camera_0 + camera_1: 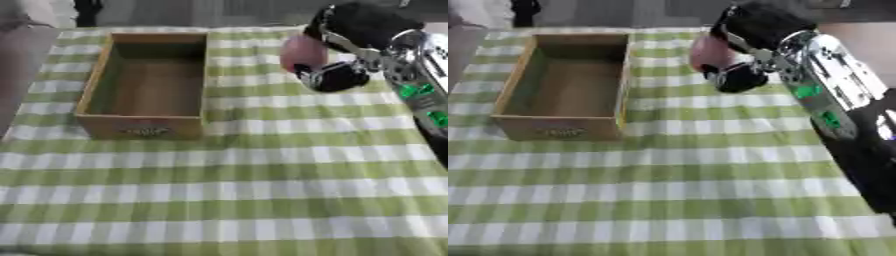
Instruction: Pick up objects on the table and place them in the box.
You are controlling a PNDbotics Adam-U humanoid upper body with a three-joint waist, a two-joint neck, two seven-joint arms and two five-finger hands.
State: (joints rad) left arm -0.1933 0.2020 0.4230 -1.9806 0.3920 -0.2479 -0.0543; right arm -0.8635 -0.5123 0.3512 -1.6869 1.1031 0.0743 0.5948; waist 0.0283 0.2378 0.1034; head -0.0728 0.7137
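Right hand (337, 70), upper right of frame, fingers curled around a rounded pink object (302, 52), sits just right of the open wooden box (96, 85) at upper left, whose long axis runs top-to-bottom; left hand unseen.

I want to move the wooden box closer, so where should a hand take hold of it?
Grip the wooden box by its long right wall, fingers over the open rim from above. That thin upright wall faces the right hand, which is shut on a pink object.
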